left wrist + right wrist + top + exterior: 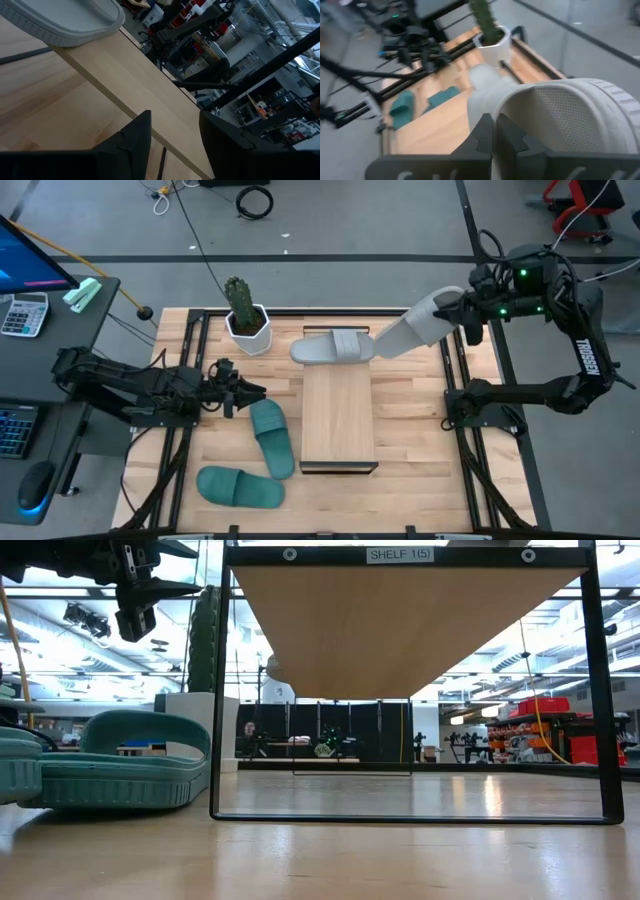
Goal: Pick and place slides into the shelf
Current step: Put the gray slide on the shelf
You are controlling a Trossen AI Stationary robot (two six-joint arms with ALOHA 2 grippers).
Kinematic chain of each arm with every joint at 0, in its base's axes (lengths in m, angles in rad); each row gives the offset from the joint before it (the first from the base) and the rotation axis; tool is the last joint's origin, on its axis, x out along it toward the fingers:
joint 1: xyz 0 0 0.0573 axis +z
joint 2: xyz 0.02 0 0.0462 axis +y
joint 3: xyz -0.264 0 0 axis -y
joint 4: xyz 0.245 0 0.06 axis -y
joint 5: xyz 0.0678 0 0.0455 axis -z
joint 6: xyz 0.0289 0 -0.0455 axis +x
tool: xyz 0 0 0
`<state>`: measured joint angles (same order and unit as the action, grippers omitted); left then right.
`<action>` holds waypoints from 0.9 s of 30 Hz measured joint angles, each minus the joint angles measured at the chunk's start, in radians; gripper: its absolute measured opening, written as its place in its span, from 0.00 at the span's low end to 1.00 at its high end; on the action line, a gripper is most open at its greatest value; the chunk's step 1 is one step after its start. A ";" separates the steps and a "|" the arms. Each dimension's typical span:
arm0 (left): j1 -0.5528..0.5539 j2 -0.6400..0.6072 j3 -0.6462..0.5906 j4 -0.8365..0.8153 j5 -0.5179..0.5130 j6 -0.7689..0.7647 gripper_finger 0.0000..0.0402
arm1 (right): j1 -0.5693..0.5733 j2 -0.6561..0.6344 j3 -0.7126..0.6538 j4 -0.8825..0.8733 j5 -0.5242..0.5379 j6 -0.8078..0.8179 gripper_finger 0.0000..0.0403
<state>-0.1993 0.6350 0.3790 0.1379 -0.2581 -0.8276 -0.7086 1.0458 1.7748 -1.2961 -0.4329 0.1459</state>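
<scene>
The shelf, with a light plank top on a thin dark frame, stands mid-table. One grey slide lies flat at the shelf's far end. My right gripper is shut on the other grey slide, held above the table's far right. Two teal slides lie sole down left of the shelf; both also show in the low view. My left gripper hovers open and empty left of the shelf, by the far end of the farther teal slide. My right gripper pinches the grey slide's thick rim between its two fingers, at the end toward the table's right. The fingers come from the right, slanting down. The slide is lifted clear and slopes down toward the lying grey slide; I cannot tell whether its low end touches it.
A cactus in a white pot stands at the far left of the table. Dark rails run along the table's left and right sides. A desk with a calculator stands left of the table.
</scene>
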 joint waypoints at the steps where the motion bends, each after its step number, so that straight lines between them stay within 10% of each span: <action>1: 0.000 0.000 0.000 0.000 0.000 0.000 0.43 | 0.000 0.000 0.000 0.000 -0.027 -0.009 0.02; 18: 0.000 0.000 0.000 0.000 -0.011 -0.025 0.43 | 0.239 0.190 0.174 -0.029 -0.057 -0.179 0.02; 27: 0.000 0.000 0.000 0.000 -0.011 -0.026 0.43 | 0.417 0.399 0.501 -0.263 0.201 -0.402 0.02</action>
<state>-0.1993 0.6348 0.3788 0.1381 -0.2687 -0.8538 -0.2912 1.4452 2.2755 -1.5589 -0.2319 -0.2558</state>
